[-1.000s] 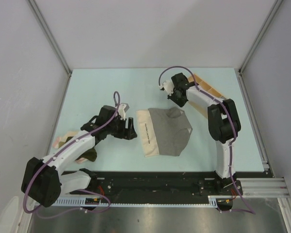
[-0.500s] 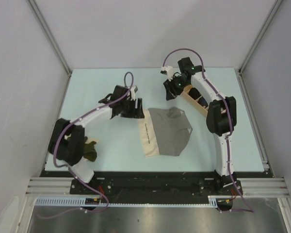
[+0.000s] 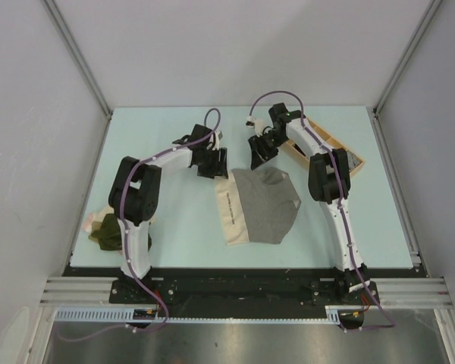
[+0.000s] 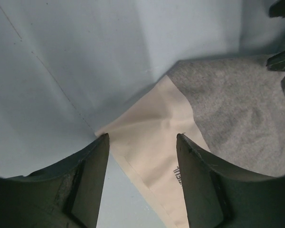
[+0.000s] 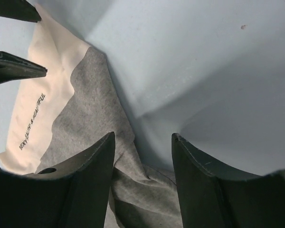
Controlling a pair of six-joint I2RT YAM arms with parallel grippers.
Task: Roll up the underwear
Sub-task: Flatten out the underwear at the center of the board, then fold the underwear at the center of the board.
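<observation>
The grey underwear [image 3: 264, 208] lies flat on the desk [image 3: 178, 224]; left jaws and right jaws hang open and empty over its far corners

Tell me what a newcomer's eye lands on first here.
The grey underwear with its cream waistband lies flat in the middle of the table. Both arms arch toward its far edge: the left gripper is open over the waistband corner, and the right gripper is open over a grey corner. A wooden tray sits far right, and an olive garment is bunched near left.
</observation>
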